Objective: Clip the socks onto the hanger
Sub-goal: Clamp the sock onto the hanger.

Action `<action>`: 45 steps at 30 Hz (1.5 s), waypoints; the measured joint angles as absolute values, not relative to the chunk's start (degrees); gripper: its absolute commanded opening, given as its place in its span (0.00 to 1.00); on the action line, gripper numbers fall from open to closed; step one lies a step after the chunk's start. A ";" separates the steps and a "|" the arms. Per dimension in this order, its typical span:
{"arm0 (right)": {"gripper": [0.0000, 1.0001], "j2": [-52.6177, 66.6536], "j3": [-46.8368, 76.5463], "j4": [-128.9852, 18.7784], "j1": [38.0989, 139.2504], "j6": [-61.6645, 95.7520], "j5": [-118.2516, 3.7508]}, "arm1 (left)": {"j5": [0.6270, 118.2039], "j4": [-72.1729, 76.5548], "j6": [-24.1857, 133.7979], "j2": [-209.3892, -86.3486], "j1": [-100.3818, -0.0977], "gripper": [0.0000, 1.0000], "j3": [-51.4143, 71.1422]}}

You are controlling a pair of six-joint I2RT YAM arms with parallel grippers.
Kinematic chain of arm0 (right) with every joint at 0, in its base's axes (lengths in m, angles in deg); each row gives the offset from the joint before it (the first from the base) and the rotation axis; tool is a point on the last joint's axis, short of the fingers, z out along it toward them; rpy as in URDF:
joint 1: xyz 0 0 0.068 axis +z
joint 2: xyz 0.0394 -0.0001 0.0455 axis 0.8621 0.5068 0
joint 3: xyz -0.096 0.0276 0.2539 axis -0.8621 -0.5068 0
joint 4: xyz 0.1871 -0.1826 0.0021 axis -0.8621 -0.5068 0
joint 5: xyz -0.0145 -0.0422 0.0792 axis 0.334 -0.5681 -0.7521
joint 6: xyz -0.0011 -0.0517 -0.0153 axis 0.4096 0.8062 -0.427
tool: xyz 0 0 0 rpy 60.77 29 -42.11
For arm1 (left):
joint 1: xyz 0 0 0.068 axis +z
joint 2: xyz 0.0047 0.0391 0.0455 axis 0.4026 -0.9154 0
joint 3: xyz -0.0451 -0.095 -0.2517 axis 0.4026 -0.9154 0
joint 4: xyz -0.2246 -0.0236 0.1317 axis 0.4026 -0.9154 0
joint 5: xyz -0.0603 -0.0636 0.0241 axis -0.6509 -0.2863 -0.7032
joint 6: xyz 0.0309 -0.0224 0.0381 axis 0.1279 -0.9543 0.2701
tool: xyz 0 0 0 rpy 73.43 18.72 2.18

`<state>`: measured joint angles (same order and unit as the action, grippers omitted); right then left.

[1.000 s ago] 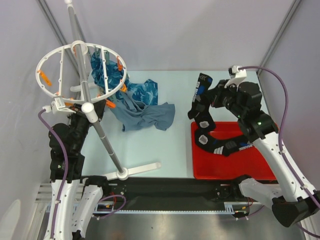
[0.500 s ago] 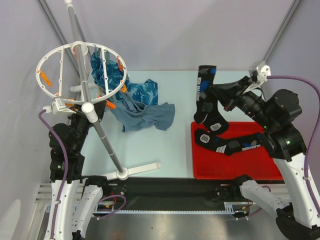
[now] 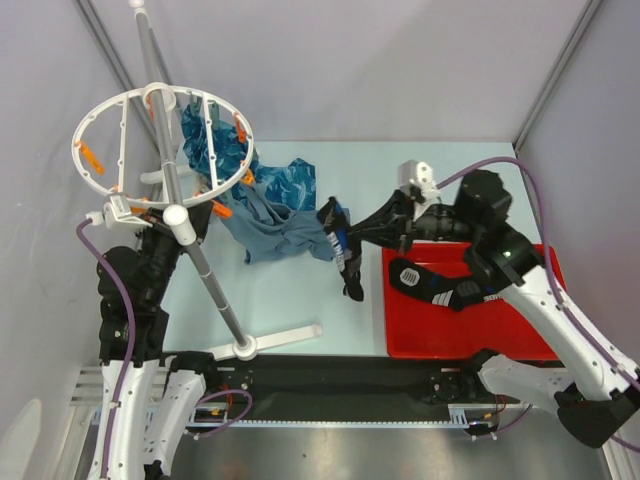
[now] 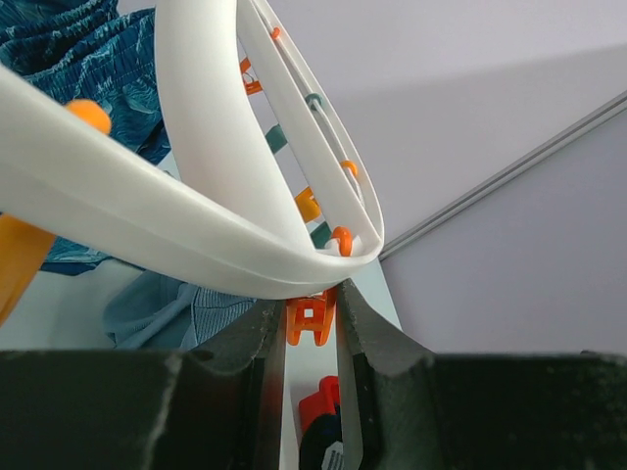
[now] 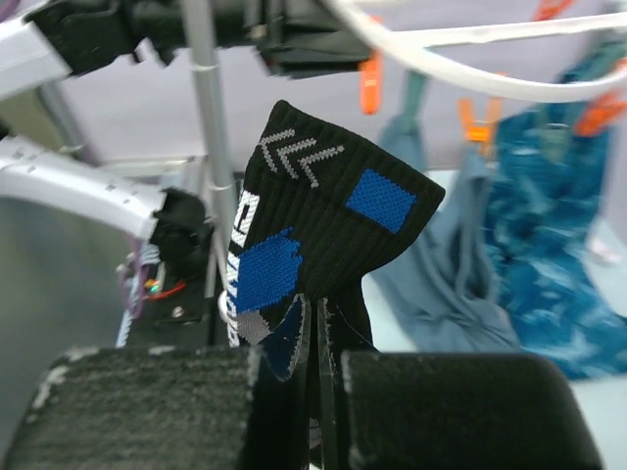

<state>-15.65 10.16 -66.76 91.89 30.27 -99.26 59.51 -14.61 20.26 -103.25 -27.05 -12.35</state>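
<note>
Soft, floppy sock (image 5: 313,196), best pinched near its cuff; right gripper (image 5: 320,338) grips it right of the hanger (image 4: 147,211); left gripper (image 4: 312,299) squeezes orange clip on hanger.

Overhead view looks down on the table (image 3: 300,290); both close wrist views share the hanger (image 4: 216,147).

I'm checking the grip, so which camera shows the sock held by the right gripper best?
Right wrist: the sock fills the frame, pinched in the right gripper. Top external shows it small, dangling beside the red tray. Left wrist shows the hanger and an orange clip, no clear sock.
</note>
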 measured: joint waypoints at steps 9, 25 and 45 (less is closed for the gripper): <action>0.00 -1.14 8.54 -60.66 105.35 32.57 -96.35 | 59.32 -14.66 19.82 -104.28 -27.05 0.00 -12.35; 0.00 18.56 18.03 -53.34 113.35 38.21 -82.82 | 59.45 -16.93 19.84 -104.28 -27.05 0.00 -11.50; 0.00 22.71 24.23 -57.64 113.70 43.43 -82.01 | 59.36 -17.30 19.89 -104.32 -27.05 0.00 -11.17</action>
